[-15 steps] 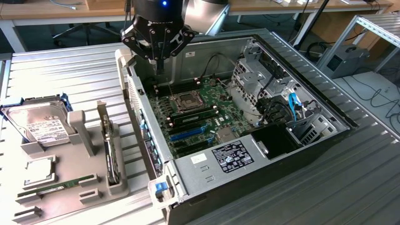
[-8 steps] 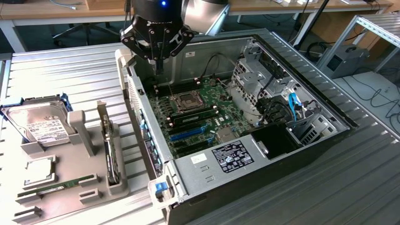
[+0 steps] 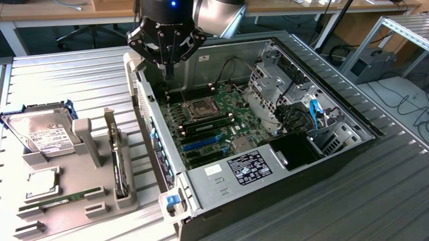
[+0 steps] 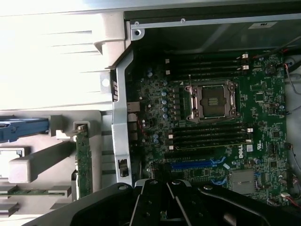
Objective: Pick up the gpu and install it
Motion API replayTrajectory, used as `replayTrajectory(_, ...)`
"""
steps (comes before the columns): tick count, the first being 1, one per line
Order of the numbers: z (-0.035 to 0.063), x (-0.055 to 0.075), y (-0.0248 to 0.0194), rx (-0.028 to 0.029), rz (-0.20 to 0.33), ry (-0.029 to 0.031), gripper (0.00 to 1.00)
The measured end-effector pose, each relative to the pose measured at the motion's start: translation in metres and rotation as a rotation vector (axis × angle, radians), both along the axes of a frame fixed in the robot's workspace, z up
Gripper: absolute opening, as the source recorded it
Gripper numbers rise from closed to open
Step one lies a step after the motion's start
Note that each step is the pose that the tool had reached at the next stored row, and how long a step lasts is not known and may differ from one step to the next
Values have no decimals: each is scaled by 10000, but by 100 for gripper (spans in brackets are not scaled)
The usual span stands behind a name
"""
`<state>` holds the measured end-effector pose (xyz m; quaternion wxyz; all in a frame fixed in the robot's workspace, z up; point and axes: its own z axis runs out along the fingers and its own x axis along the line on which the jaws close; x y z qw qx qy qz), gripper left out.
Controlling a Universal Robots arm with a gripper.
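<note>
Pickup stage, by the look of things, with nothing grasped yet. Closed, empty gripper (image 3: 168, 68) poised over the rear of the open computer case (image 3: 146, 108), above the motherboard (image 3: 221, 120). Meanwhile the gpu (image 3: 118, 160) on edge in the grey holder (image 3: 74, 221) at the exterior view's left, just outside the case wall and well apart from the fingertips.

Best handled by spreading the jaws fully before any descent (shut as now, no way around the card). Line up square across the thin top edge, never skewed. Aim for mid-length, away from either end. Come down slowly between the holder's uprights, close gently, and draw straight up to avoid scraping the slot. Mind the hard drive (image 3: 43, 133) and memory stick (image 3: 57, 202) lodged in the same holder.
</note>
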<state>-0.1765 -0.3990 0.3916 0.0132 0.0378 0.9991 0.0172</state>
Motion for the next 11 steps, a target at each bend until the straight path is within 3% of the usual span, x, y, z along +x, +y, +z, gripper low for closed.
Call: replayTrajectory(11,-1,-38,0,0,0,0,11)
